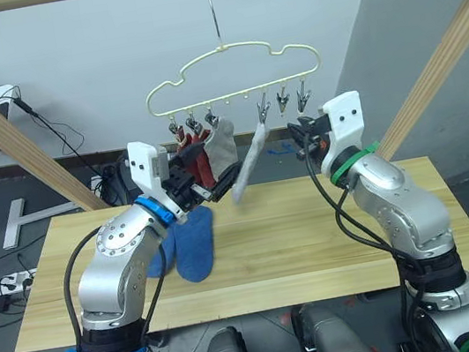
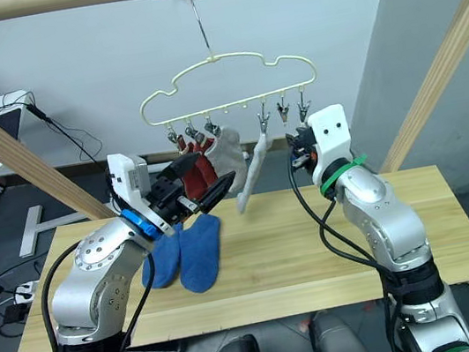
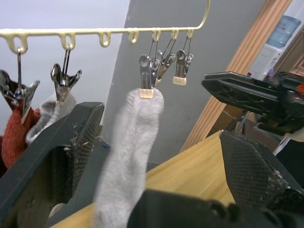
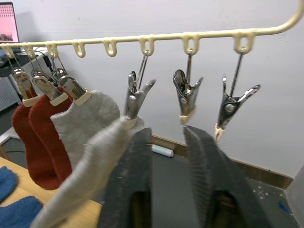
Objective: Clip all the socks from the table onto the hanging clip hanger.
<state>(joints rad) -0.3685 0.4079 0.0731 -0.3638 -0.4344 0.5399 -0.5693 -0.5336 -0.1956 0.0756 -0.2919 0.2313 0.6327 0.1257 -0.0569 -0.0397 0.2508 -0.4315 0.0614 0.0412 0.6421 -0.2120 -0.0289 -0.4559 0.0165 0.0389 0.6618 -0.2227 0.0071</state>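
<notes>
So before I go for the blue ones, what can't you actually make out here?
- Left tool: in the head views the red socks stand behind it, so grip is unreadable there.
- Blue socks: the left arm covers their left part.
- Second grey sock: lower end cut off in left wrist view.
</notes>
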